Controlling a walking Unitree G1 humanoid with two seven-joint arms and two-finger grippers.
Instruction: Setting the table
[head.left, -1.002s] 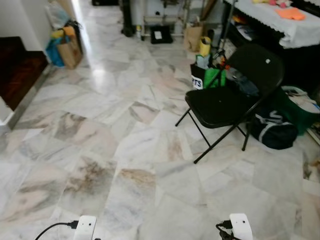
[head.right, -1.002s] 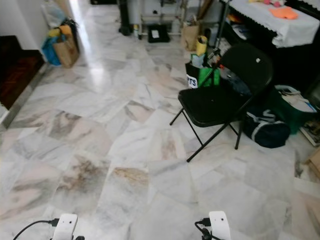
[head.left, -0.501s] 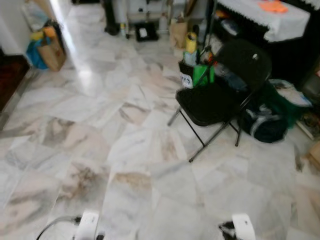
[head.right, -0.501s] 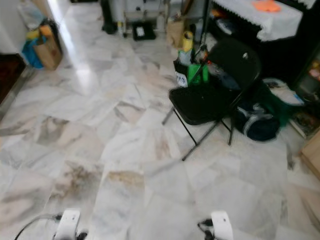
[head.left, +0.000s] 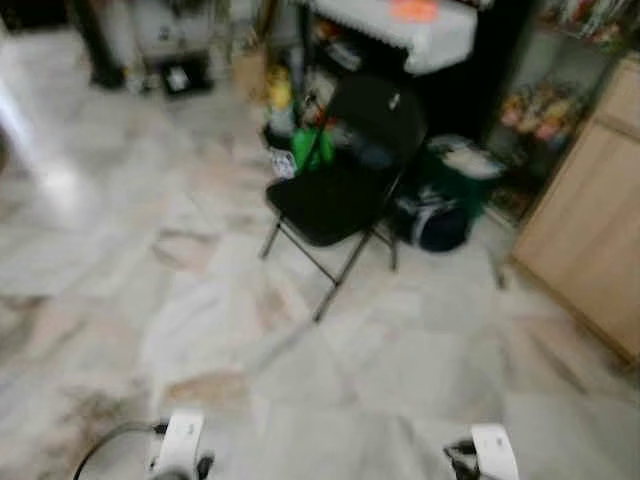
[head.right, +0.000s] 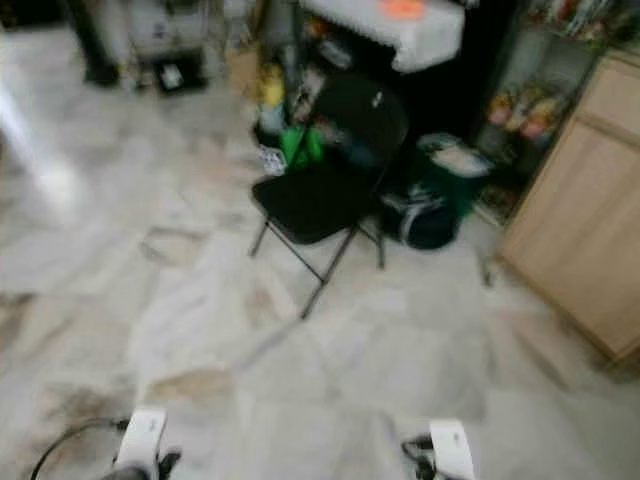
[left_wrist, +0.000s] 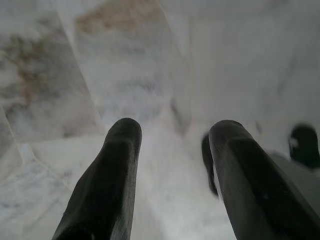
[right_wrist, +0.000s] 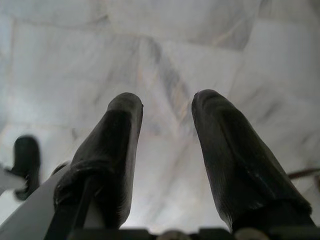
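Head views blurred: white-clothed table (head.left: 425, 28) far ahead and to the right, beyond black folding chair (head.left: 340, 170), nearer the right arm's side. Left gripper (left_wrist: 172, 150) and right gripper (right_wrist: 167, 130) hanging low over marble floor (head.left: 420, 350), fingers parted, grasping nothing; no tableware recognisable.

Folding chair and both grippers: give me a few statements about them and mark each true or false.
1. The black folding chair stands open on the marble floor. True.
2. A plate lies on the chair's seat. False: the seat is bare.
3. The left gripper is open, its fingers holding nothing. True.
4. The right gripper holds a cup. False: it is open, with just floor beyond.
5. A dark bag lies on the floor beside the chair. True.
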